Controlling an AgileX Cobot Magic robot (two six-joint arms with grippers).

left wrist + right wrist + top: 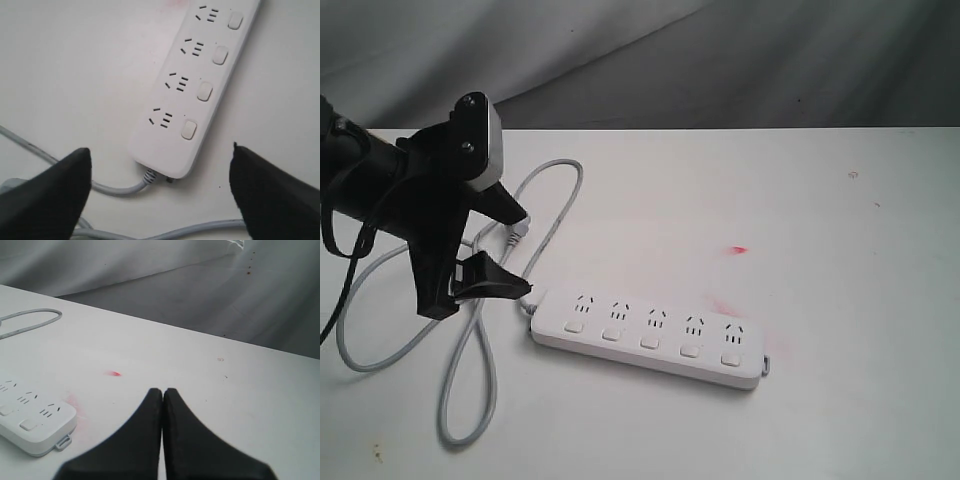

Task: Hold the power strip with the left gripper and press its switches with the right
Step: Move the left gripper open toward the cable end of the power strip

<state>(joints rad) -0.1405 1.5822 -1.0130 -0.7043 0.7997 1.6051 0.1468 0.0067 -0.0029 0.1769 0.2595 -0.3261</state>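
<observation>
Presently, the power strip (650, 335) is seen lying flat on the white table (820, 200), set slightly aslant, with its five outlets facing up and its five switches (649, 342) arranged in a row along the near edge, one beneath each outlet. None of the switches is being touched. The grey cord (119, 190) is attached at the strip's left end and is laid in loose loops over the left part of the table. The left claw (525, 252) is held just beside that cord end with its jaws spread wide, and nothing is gripped between them; in the left wrist view both black fingers (50, 200) are shown clear of the strip, one to each side of the end where the cord enters. The right claw (163, 390) is not caught by the exterior view; in the right wrist view its jaws are pressed together with nothing held, and it is placed apart from the strip's far end. A small red mark (738, 249) is seen on the table beyond the strip, and a fainter red smear (775, 345) is found beside its right end.
</observation>
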